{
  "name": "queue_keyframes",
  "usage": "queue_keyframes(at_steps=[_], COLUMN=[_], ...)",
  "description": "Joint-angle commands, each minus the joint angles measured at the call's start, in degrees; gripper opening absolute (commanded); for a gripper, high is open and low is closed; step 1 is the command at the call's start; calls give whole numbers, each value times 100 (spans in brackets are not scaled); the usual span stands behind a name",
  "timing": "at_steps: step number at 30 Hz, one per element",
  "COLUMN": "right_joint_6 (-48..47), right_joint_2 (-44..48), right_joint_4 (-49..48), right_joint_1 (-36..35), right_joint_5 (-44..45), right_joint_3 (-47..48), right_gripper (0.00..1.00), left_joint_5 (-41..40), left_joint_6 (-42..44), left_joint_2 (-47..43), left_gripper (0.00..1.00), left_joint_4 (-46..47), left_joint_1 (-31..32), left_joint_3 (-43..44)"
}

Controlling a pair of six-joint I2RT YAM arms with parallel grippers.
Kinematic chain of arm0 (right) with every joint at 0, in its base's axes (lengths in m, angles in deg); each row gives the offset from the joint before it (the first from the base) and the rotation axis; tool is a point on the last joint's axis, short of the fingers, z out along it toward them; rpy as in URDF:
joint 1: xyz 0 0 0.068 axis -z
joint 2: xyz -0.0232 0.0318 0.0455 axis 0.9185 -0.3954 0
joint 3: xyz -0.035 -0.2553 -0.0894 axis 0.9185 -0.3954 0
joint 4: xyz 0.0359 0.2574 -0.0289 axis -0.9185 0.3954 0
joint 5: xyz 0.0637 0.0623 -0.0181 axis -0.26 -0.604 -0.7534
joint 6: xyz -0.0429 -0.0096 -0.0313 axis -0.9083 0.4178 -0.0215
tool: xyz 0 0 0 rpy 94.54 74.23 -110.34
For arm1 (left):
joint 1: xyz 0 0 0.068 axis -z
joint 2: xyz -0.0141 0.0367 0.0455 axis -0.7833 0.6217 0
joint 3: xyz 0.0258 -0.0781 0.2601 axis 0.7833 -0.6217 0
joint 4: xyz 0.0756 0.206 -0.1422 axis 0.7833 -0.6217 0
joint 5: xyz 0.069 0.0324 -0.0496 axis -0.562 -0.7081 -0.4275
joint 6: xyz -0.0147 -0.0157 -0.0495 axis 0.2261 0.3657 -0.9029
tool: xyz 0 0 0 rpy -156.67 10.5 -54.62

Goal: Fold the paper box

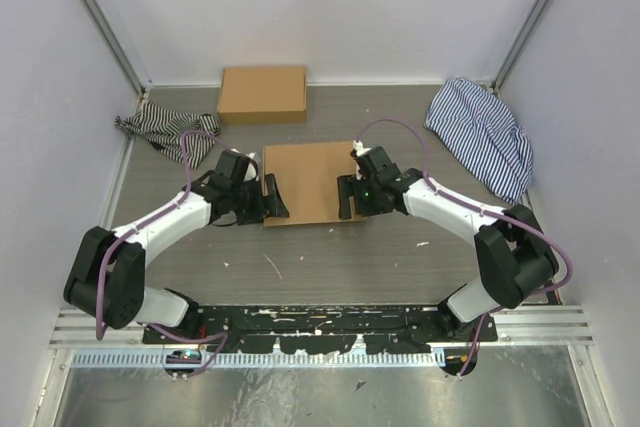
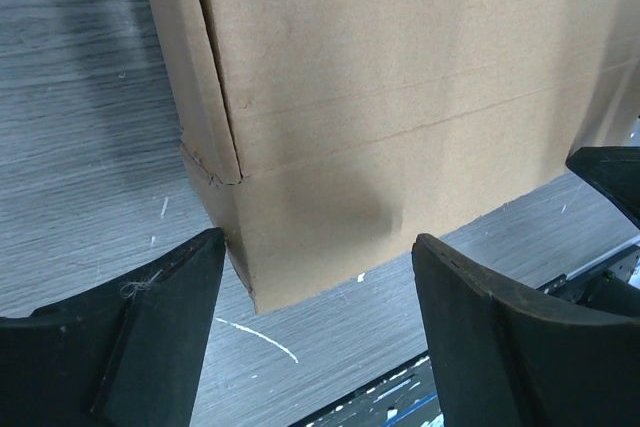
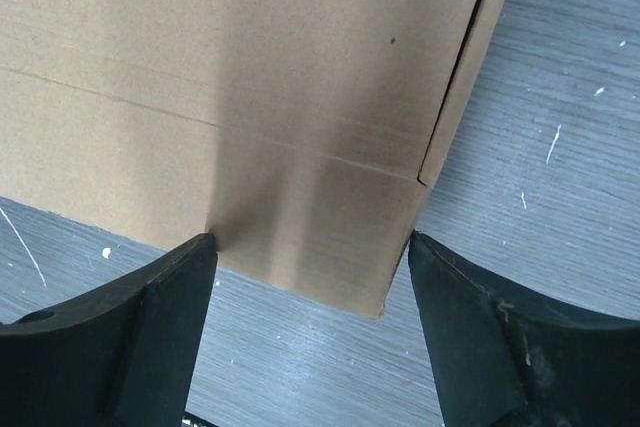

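Observation:
The paper box (image 1: pixel 312 182) is a plain brown cardboard mailer lying flat in the middle of the grey table. My left gripper (image 1: pixel 270 198) is open at its near-left corner, and the left wrist view shows that corner (image 2: pixel 300 237) between the spread black fingers (image 2: pixel 150 337). My right gripper (image 1: pixel 348 197) is open at the near-right corner. In the right wrist view the corner (image 3: pixel 330 237) lies between the fingers (image 3: pixel 480 337). Neither gripper holds anything.
A second, closed brown cardboard box (image 1: pixel 263 94) stands at the back of the table. A striped cloth (image 1: pixel 160 132) lies at the back left and a larger striped cloth (image 1: pixel 483 134) at the back right. White walls enclose the table.

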Motion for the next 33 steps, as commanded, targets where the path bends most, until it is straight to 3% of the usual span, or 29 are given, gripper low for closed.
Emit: queue_keyframes(at_steps=[1,15,33], right_joint_6=[72,180,240], right_joint_2=[296,521,479], right_joint_4=[114,636,369], right_joint_1=[-54,-50,-53], right_joint_5=[-155,-166,10], right_joint_3=[179,586,302], right_gripper=[81,74,70], left_joint_5=[296,441,615], left_joint_6=[-110,-172,-194], left_joint_2=[-180,-389,-370], left_gripper=[81,78,76], left_joint_4=[21,-566,-603], left_joint_1=[48,58,58], left_joint_3=[-28,260,290])
